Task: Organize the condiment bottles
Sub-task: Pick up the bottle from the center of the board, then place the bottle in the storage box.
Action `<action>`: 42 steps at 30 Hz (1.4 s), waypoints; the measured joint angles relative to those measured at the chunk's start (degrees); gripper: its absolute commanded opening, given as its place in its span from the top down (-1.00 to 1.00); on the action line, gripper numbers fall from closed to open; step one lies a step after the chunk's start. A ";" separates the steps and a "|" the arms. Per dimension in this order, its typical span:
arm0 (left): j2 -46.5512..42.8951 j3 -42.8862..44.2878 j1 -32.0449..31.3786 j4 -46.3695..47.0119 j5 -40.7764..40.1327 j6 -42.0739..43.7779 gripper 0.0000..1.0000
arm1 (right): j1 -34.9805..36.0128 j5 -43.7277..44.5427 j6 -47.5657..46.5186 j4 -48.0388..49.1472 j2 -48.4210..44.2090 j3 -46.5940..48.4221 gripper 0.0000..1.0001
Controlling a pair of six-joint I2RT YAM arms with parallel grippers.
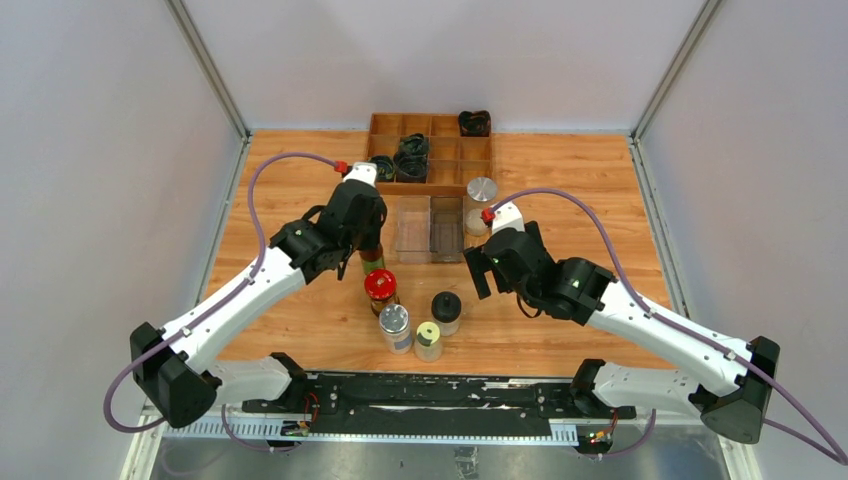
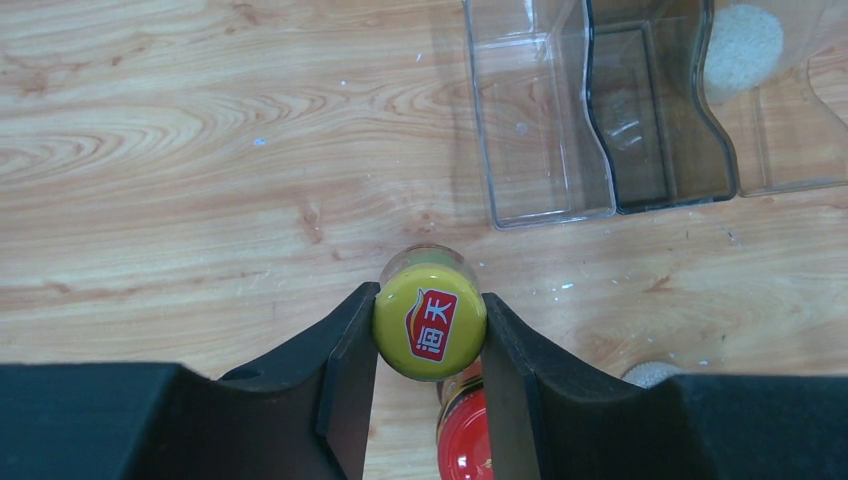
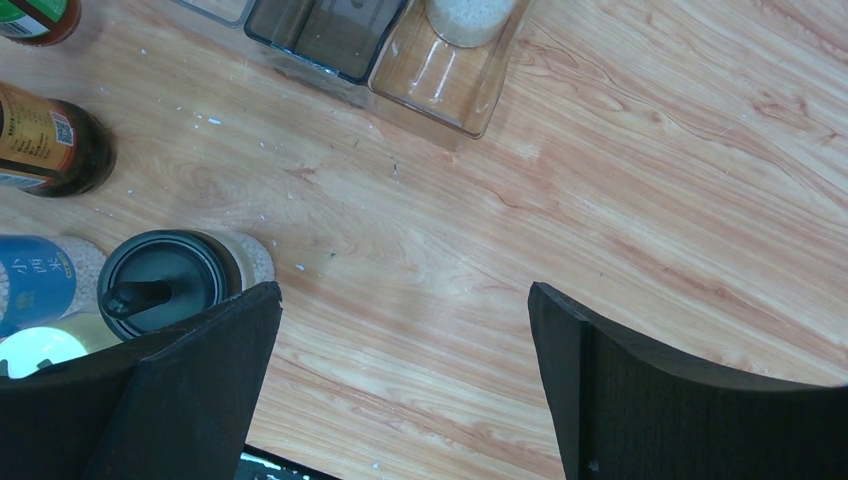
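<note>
Left wrist view: the yellow-green-capped clear glass bottle (image 2: 430, 322), its long axis vertical, is pinched at the cap by the left gripper (image 2: 428, 303), the clear rectangular plastic tray (image 2: 530, 120) is found at one o'clock, and the right gripper (image 3: 403, 300) is held spread.

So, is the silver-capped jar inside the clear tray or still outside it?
Inside. The silver-capped jar stands within the walls of the right end compartment of the clear tray; both wrist views show this too.
</note>
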 measured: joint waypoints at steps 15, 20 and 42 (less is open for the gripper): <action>4.11 9.57 0.00 -4.74 1.22 1.70 0.48 | 0.00 0.02 0.00 0.33 0.00 -1.66 -1.00; 5.11 12.22 0.00 -6.60 1.51 2.43 0.48 | 0.00 0.02 0.02 0.35 0.00 -1.75 -1.00; 12.85 25.83 0.00 -9.81 3.30 4.83 0.48 | 0.00 0.44 0.04 0.50 -1.88 -3.19 -1.00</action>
